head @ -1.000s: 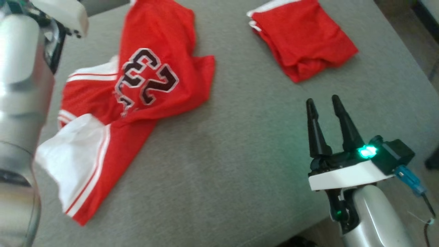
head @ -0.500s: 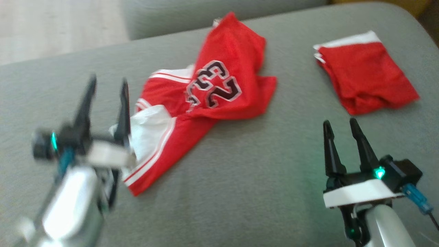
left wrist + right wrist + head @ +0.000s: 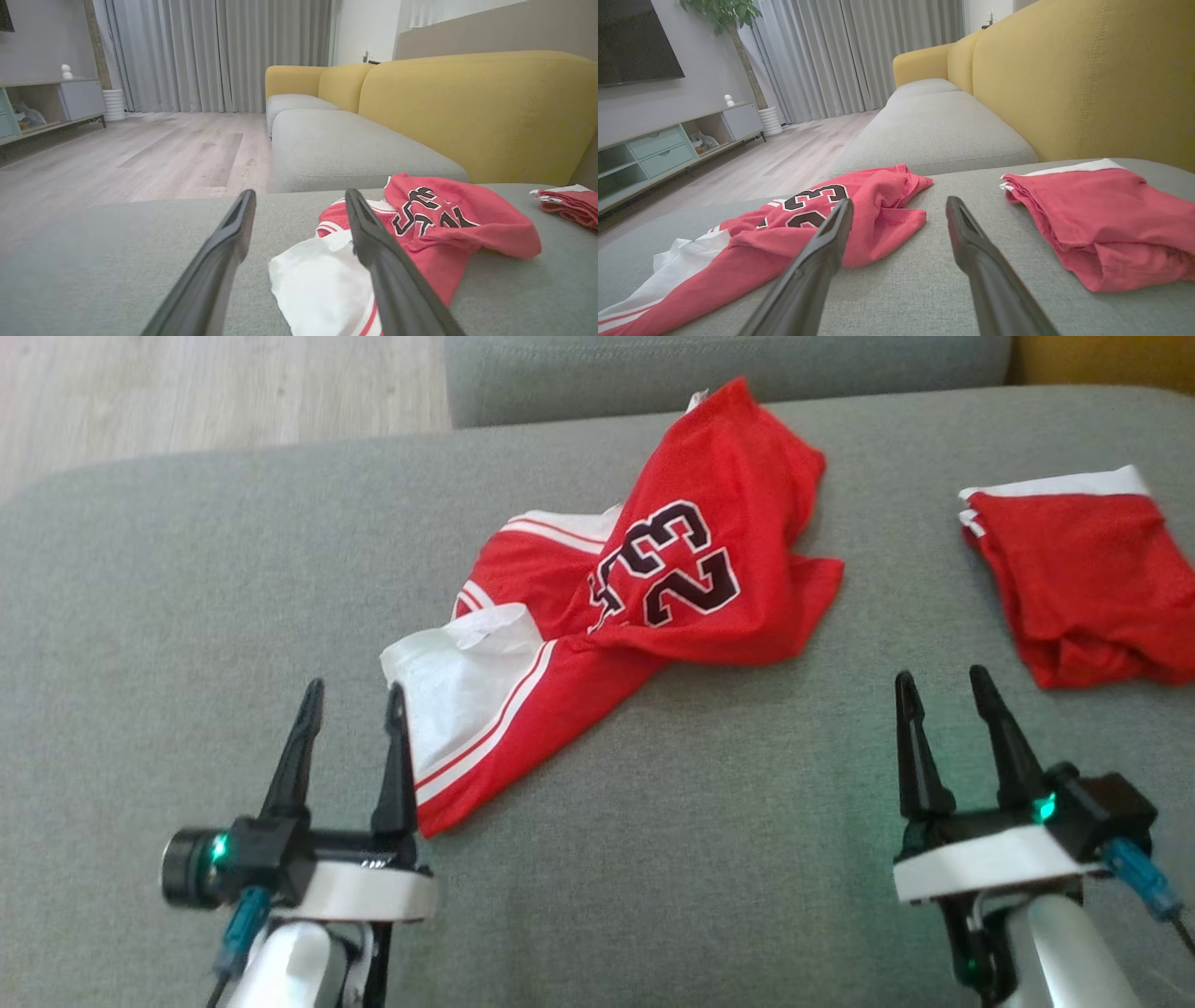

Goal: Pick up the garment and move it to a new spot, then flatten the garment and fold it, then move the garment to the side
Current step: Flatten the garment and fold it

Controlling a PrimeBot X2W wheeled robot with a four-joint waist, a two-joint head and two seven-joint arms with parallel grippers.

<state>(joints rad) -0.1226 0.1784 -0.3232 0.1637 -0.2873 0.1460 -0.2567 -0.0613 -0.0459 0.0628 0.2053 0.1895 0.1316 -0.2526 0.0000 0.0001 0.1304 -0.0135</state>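
Left gripper (image 3: 356,687) newly lower left, apart like right gripper (image 3: 941,674); one jersey (image 3: 747,504), one seemingly folded garment (image 3: 1092,579).

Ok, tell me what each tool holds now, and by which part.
Nothing is held. The left tool and right tool stand open and empty; the crumpled red-and-white jersey lies loose on the grey fabric cushion.

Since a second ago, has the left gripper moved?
Yes. Against the red number 23 jersey, the left gripper has come back toward the robot, from beside its far end to its white near end.
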